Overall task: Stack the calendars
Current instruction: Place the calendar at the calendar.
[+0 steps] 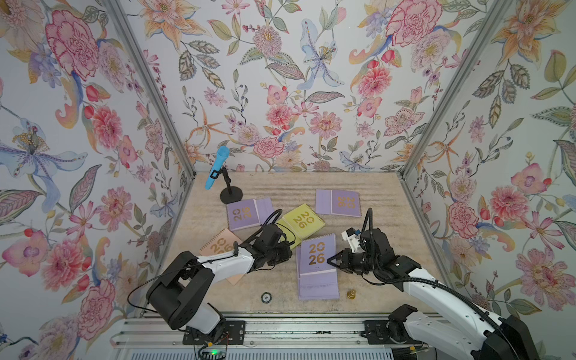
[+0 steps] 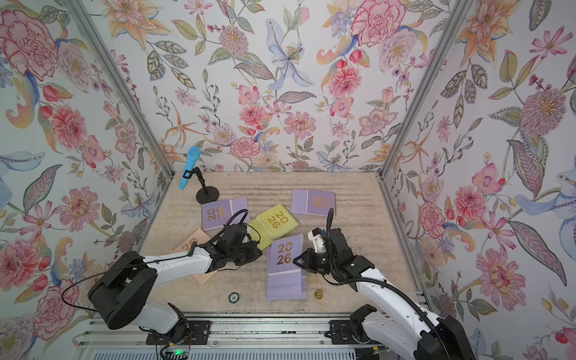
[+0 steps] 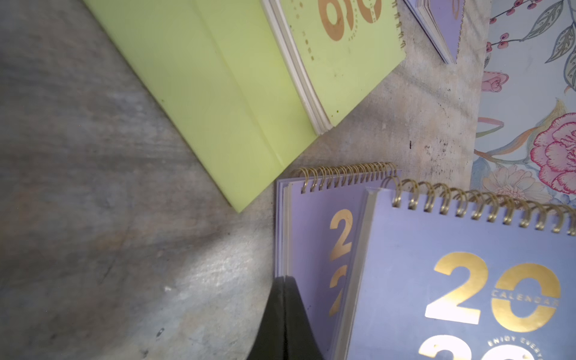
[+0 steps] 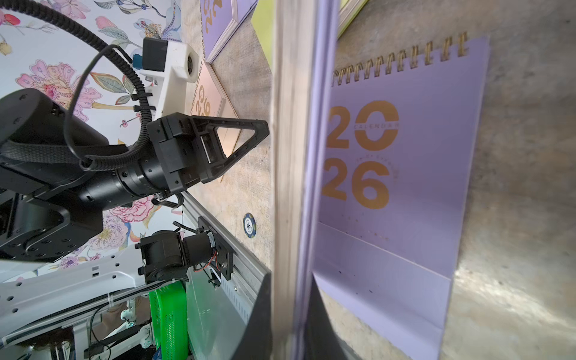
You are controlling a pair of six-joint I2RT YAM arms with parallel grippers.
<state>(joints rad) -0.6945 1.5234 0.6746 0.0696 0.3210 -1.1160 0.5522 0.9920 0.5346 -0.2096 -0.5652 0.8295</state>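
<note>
My right gripper [image 1: 332,260] [image 4: 291,296] is shut on the side edge of a lilac calendar [image 1: 318,253] [image 3: 467,280]. It holds that calendar tilted just above a second lilac calendar [image 1: 318,285] [image 4: 405,162] lying flat near the front. My left gripper [image 1: 288,249] [image 3: 285,279] is shut and empty, its tip by the lower calendar's left edge. A yellow-green calendar [image 1: 304,219] [image 3: 249,93] lies behind them. Two more lilac calendars lie at the back left [image 1: 246,213] and back right [image 1: 338,202]. A peach calendar [image 1: 218,244] lies partly under my left arm.
A blue microphone [image 1: 216,168] on a black stand [image 1: 231,196] rises at the back left corner. A round chip [image 1: 265,297] and a small gold piece [image 1: 351,294] lie near the front edge, either side of the lower lilac calendar. Floral walls close three sides.
</note>
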